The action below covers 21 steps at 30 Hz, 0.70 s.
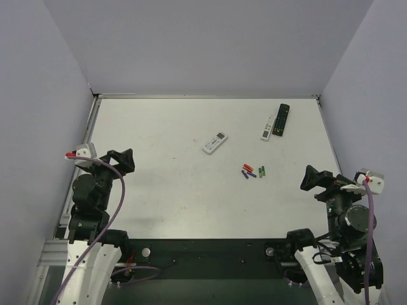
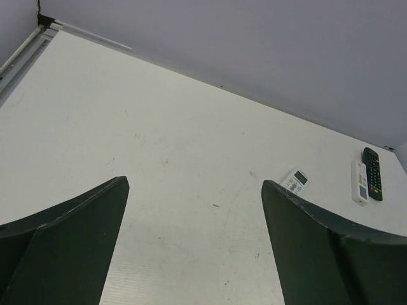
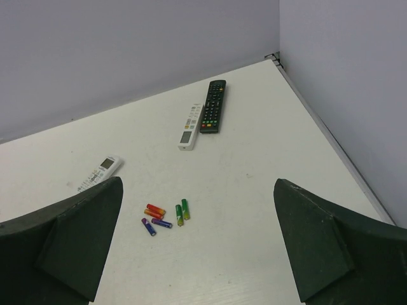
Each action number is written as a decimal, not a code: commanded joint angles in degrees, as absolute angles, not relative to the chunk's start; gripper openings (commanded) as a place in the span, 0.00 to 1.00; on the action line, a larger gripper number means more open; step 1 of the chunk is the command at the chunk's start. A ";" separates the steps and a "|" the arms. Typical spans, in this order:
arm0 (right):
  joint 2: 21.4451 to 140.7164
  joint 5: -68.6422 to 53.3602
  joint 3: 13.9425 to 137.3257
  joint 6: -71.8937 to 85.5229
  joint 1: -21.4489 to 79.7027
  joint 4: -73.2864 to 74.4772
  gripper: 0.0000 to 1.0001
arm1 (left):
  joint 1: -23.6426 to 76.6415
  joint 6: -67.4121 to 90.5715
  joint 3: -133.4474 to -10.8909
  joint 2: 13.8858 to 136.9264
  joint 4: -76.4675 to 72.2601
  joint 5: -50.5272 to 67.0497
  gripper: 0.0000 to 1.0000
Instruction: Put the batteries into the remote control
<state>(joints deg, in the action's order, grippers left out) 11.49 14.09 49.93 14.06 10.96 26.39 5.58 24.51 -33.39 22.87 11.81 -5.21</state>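
Low in the right wrist view, two tiny green cylindrical batteries [image 3: 179, 215] lie loose, well below the slim white bar-shaped remote control [image 3: 189, 127] — nothing loaded yet. My left gripper [image 2: 194, 185] and right gripper [image 3: 198, 184] both gape empty.

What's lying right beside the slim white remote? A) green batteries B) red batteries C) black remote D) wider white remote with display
C: the black remote lies alongside the slim white remote, both near the far right corner.
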 commanded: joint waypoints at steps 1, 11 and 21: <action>14.93 14.76 49.75 14.24 11.34 24.08 1.00 | 6.50 24.61 -32.79 24.61 4.57 -9.05 0.97; 31.88 19.51 52.81 22.32 11.34 24.78 1.00 | 10.37 20.66 -27.78 23.20 3.25 -15.29 0.97; 61.50 13.10 64.32 29.16 10.46 25.40 1.00 | 18.36 17.84 -23.56 18.90 2.11 -21.88 0.98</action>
